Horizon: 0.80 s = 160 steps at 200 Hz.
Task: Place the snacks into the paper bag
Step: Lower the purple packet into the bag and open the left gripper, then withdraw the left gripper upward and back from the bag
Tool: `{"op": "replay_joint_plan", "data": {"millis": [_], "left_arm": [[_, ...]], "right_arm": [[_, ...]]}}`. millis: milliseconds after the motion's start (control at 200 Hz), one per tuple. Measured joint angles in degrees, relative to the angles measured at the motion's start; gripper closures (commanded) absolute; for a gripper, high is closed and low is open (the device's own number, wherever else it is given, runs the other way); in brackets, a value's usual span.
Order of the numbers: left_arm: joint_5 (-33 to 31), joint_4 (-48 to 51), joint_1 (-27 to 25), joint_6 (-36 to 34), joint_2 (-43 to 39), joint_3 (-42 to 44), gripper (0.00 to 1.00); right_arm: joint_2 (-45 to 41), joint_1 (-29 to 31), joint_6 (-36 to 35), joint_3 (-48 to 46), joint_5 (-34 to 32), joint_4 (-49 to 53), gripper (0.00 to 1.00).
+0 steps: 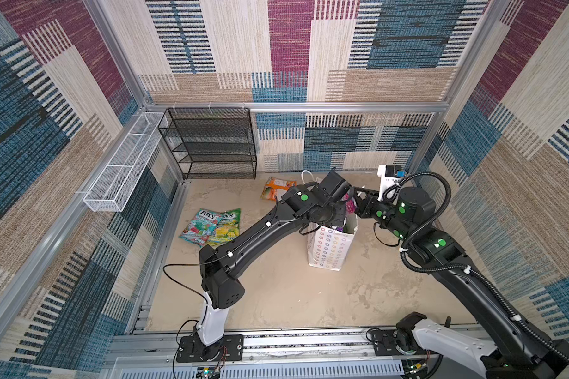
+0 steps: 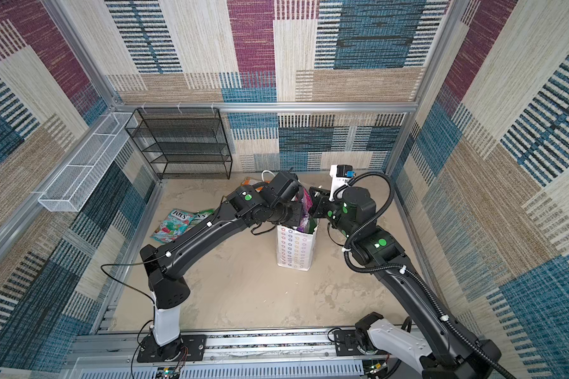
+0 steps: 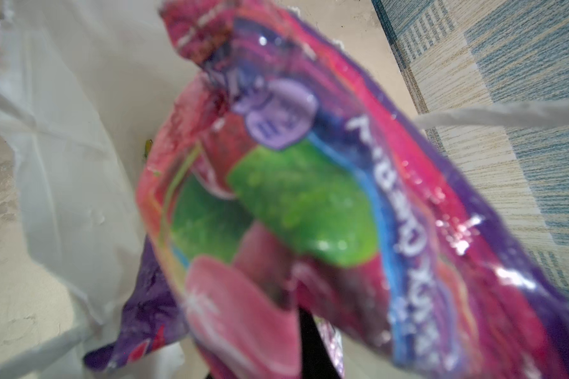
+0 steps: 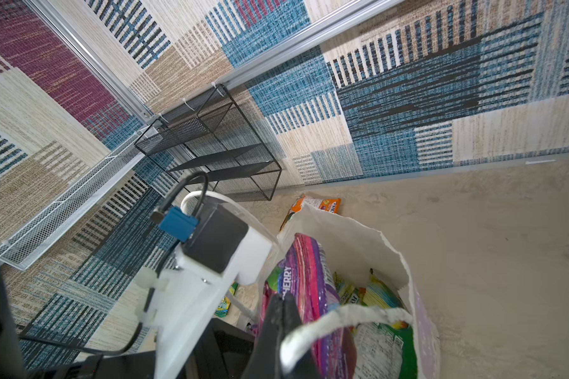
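The white paper bag (image 1: 329, 249) (image 2: 294, 249) stands upright mid-floor with its mouth open. My left gripper (image 1: 340, 215) (image 2: 296, 213) is at the mouth, shut on a purple-pink cherry packet (image 3: 309, 197) (image 4: 306, 279) that hangs half inside the bag. My right gripper (image 4: 281, 305) (image 1: 357, 195) is shut on the bag's white cord handle (image 4: 352, 316) at the near rim. Green and yellow snacks (image 4: 385, 344) lie inside the bag. On the floor lie a teal packet (image 1: 199, 226), a yellow-green one (image 1: 225, 226) overlapping it, and an orange one (image 1: 275, 187) behind the bag.
A black mesh rack (image 1: 211, 144) stands against the back wall at the left. A white wire basket (image 1: 125, 164) hangs along the left wall. Patterned walls enclose the sandy floor (image 1: 276, 295) on three sides.
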<state>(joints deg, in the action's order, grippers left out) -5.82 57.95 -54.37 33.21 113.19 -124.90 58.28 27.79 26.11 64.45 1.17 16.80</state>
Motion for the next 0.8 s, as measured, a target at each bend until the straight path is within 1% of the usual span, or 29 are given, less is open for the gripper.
{"op": "replay_joint_plan", "data": {"millis": [175,381,536,801], "left_arm": [[0.2,0.04,-0.02,0.24,0.39,0.31,0.9],[0.28,0.02,0.0,0.9,0.46,0.31,0.78],[1.49,0.0,-0.07,1.53,0.13,0.96,0.69],[1.55,-0.2,-0.92,1.79,-2.45,1.75,0.67]], "right_arm": [[0.07,0.0,0.0,0.0,0.22,0.0,0.98],[0.13,0.0,0.0,0.0,0.28,-0.02,0.98],[0.24,0.0,0.0,0.0,0.33,-0.02,0.98],[0.22,0.0,0.02,0.0,0.33,-0.07,0.98]]}}
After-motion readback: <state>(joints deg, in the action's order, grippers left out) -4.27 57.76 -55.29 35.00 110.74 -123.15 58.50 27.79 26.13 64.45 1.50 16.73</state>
